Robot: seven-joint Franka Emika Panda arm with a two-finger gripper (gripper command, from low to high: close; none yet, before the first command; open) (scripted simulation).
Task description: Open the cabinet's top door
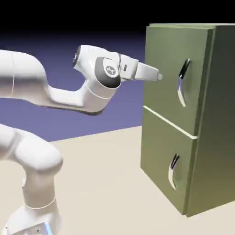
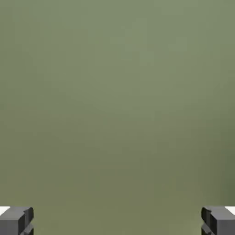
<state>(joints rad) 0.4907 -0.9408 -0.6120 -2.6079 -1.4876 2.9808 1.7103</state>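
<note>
Beige table (image 1: 101,174), blue-violet backdrop; fingers (image 2: 16,220) spread wide, empty, facing the top door (image 1: 167,69).

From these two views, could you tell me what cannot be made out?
- Hand view: only the top door fills it; its handle is out of frame.
- Exterior view: whether the gripper touches the door.
- Cabinet interior: both doors are shut.

Desk (image 1: 101,174): pale beige, flat, spreading across the lower part of the exterior view.
Backdrop (image 1: 92,119): plain blue-violet behind the desk, fading to black toward the top.
</note>
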